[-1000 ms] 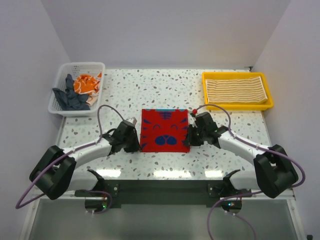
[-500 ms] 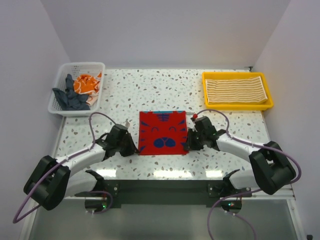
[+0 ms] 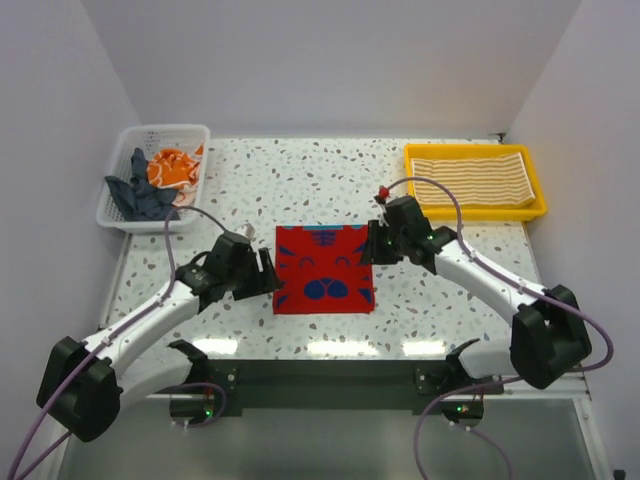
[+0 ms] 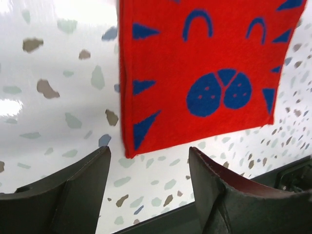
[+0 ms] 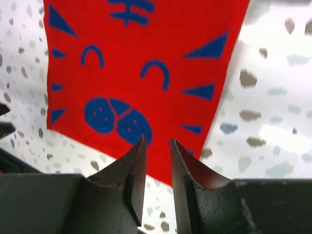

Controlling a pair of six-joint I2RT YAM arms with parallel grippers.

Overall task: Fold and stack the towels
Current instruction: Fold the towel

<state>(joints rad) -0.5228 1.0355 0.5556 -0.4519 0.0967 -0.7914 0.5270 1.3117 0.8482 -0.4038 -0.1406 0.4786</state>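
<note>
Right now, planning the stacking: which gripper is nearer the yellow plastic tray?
Right. The right gripper is just near-left of the yellow plastic tray; the left gripper is at the left edge of the red cat-face towel.

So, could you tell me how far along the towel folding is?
Done: one striped towel lies folded in the tray. In hand: the red towel lies folded flat on the table, the left gripper part open and right gripper nearly closed at its sides, holding nothing; it is not yet stacked. Left: the grey towel and orange towel, crumpled in the basket.
</note>
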